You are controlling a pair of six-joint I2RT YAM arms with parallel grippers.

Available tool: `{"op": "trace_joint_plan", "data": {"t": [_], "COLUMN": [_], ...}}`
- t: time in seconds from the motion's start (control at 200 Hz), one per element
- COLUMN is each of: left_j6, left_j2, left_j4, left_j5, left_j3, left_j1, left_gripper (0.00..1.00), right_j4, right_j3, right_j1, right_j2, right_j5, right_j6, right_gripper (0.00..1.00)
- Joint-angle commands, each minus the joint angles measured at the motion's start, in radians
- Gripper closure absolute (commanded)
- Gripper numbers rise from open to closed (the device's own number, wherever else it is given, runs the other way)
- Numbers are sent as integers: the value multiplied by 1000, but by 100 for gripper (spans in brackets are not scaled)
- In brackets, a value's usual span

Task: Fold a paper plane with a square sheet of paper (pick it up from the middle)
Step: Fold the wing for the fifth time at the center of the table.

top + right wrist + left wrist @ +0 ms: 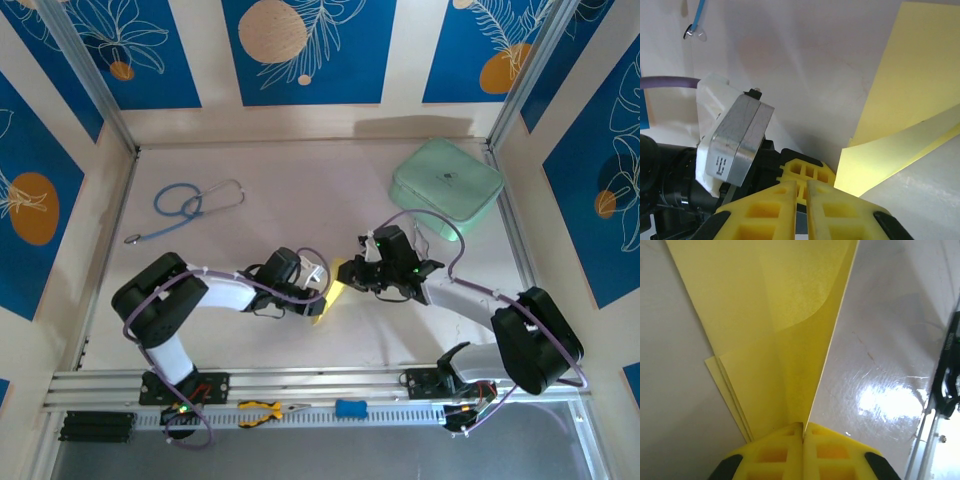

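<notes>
We clamp the layered, half-folded paper [790, 340] in our left gripper [803, 430], right gripper [806, 187] pinched empty beside it; final folds likely remain.

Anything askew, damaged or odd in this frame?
Only the yellow paper pinched in the left hand: at its lower-left corner in the left wrist view the folded layers fan out in staggered edges instead of lying flush. Nothing looks torn or spilled.

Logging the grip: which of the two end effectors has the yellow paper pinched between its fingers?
The left end effector: the folded yellow paper runs straight into its closed fingers. The right end effector has the paper beside its fingers, not between them.
</notes>
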Motion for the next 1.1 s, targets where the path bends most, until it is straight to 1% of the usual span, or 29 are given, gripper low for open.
{"op": "trace_joint_plan", "data": {"t": [0.0,0.09,0.195,0.34,0.65,0.8,1.095], "left_j6": [-50,-74,-104,-130,-212,-227,-259], "left_j2": [28,38,48,39,64,80,114], "left_j4": [64,87,106,121,190,194,227], "left_j5": [69,96,118,130,206,214,230], "left_j3": [-20,-26,-33,-42,-45,-45,-47], "left_j1": [21,32,41,53,85,90,96], "left_gripper": [100,100,100,100,100,100,100], "right_j4": [46,77,77,142,154,176,218], "right_j3": [-26,-48,-44,-41,-14,-12,-7], "right_j1": [14,24,10,10,0,-23,-33], "right_j2": [2,-4,21,82,162,180,217], "right_j5": [20,35,-33,-109,-113,-143,-173], "right_j6": [-30,-56,-70,-70,-67,-69,-61], "right_gripper": [86,87,87,87,88,88,88]}}
